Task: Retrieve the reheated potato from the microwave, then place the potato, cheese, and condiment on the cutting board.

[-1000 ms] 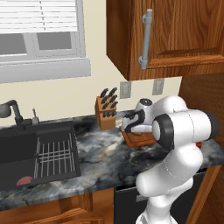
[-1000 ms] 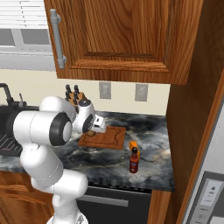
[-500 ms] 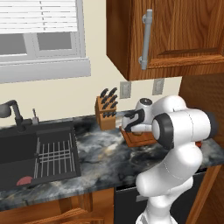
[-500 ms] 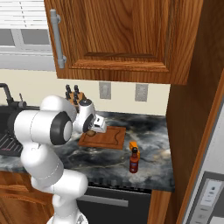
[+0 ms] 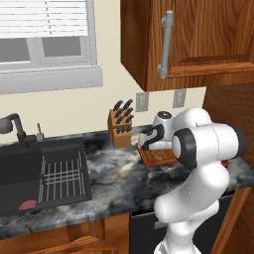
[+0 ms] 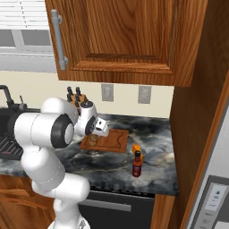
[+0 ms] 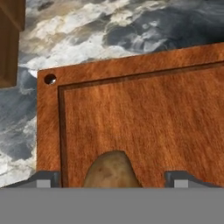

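Note:
The tan potato [image 7: 109, 170] lies on the reddish-brown cutting board [image 7: 144, 118]. My gripper [image 7: 112, 180] hovers low over it, open, its fingertips [image 7: 43, 180] standing clear of the potato on both sides. From the right base view the gripper [image 6: 99, 129] is above the left end of the board [image 6: 114, 139], with the potato [image 6: 93, 142] under it. The orange cheese [image 6: 136, 148] and the dark red condiment [image 6: 137, 164] stand on the counter right of the board. The microwave's grey panel [image 6: 214, 199] shows at the lower right edge.
A wooden knife block [image 5: 120, 129] stands just behind the board by the wall. The black sink [image 5: 42, 173] with its rack and tap is at the left. A wall cabinet [image 6: 120, 40] hangs overhead, and a tall wooden side panel [image 6: 197, 134] closes the right.
The jaws have spread wider over the potato on the board. The arm and the other things have stayed where they were.

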{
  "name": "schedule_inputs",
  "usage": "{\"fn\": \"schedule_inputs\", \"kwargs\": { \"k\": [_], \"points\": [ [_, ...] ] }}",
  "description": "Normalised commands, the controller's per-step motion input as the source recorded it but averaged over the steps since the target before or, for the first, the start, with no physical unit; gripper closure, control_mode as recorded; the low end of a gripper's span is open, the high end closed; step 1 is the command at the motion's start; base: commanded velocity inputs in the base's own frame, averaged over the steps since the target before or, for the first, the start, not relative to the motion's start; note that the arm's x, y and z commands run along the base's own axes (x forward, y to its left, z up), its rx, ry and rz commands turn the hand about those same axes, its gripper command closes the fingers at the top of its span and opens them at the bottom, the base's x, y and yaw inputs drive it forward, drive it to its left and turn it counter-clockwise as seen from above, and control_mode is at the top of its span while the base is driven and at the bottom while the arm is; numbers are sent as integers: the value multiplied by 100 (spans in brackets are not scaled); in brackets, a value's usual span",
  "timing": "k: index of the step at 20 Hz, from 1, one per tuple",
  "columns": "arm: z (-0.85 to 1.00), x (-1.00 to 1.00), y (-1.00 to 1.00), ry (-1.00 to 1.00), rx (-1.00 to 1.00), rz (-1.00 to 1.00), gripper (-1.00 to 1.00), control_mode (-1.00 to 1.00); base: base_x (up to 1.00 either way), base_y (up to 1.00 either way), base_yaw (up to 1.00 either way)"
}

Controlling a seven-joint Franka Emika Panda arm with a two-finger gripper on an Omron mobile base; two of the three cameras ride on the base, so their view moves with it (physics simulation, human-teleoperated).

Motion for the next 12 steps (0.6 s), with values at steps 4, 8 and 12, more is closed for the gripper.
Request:
{"fn": "schedule_inputs", "kwargs": {
  "k": [4,8,12],
  "points": [
    [0,-13,0,0,0,-8,-100,-100,0,0,0],
    [3,-2,0,0,1,-8,-100,-100,0,0,0],
    [23,-4,-7,-1,3,-7,-100,-100,0,0,0]
  ]
}}
